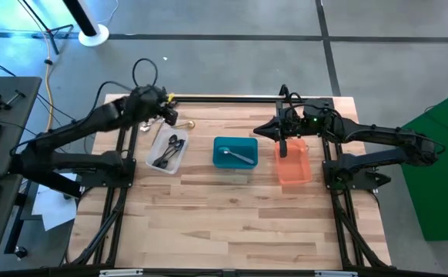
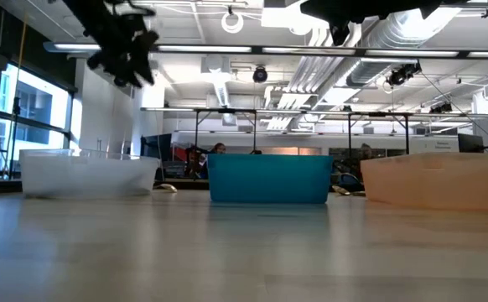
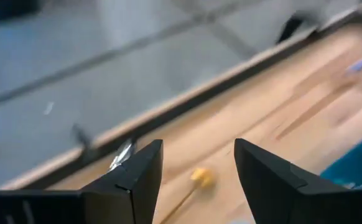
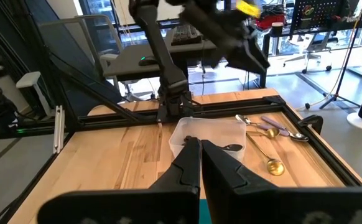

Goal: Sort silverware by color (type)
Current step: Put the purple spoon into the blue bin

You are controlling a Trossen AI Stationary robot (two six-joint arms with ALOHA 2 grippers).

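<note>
Three bins stand in a row: a clear bin (image 1: 168,150) with dark silverware (image 1: 170,148) in it, a teal bin (image 1: 235,158) holding a silver spoon (image 1: 236,156), and an orange bin (image 1: 293,163). A gold spoon (image 3: 199,177) and silver pieces (image 4: 274,127) lie on the table beyond the clear bin, near the far edge. My left gripper (image 3: 198,168) hovers open above the gold spoon, holding nothing. My right gripper (image 4: 199,152) hangs shut above the gap between the teal and orange bins, with nothing between its fingers.
A black frame rail (image 1: 224,98) runs along the table's far edge, close behind the loose silverware. Bare wood (image 1: 232,223) stretches from the bins to the near edge. Desks and chairs stand in the room beyond the table.
</note>
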